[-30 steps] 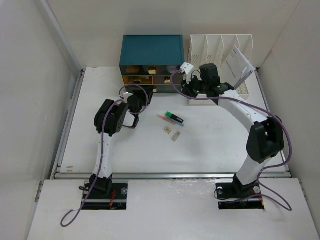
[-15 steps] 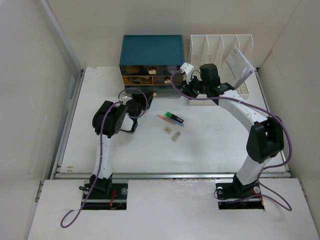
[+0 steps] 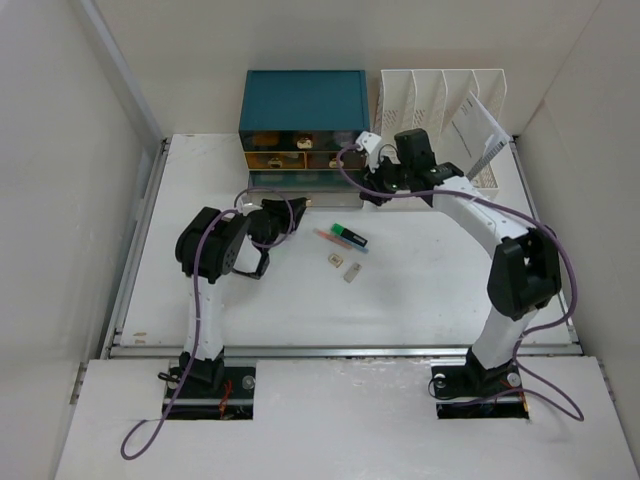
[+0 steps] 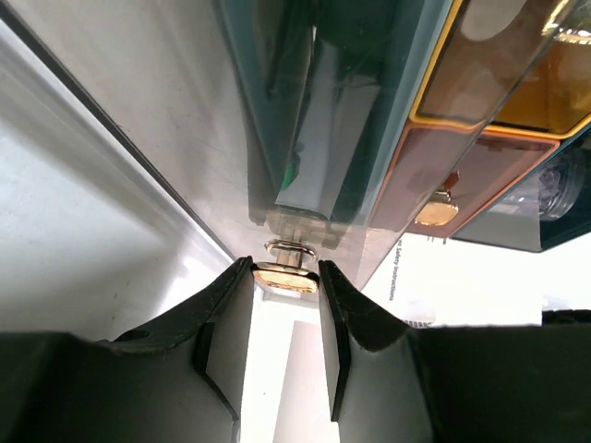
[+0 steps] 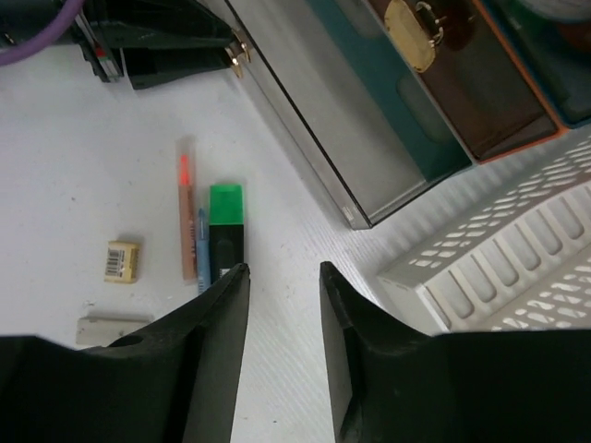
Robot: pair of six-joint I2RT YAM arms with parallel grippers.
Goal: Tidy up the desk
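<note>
From above, I see the large flat white desk (image 3: 420,290) spreading under both arms, with a teal drawer box (image 3: 305,100) at its far edge. On the left wrist camera, my left pincer (image 4: 285,281) pinches a small gold knob (image 4: 286,268) on a clear drawer (image 4: 185,138). On the right wrist camera, my right pincer (image 5: 284,272) hangs spread and empty above the desk, beside a green-capped highlighter (image 5: 226,231).

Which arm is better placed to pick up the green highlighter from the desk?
The right arm, probably. The right gripper hangs open and empty above the desk near the green highlighter, while the left gripper is shut on the drawer knob.
</note>
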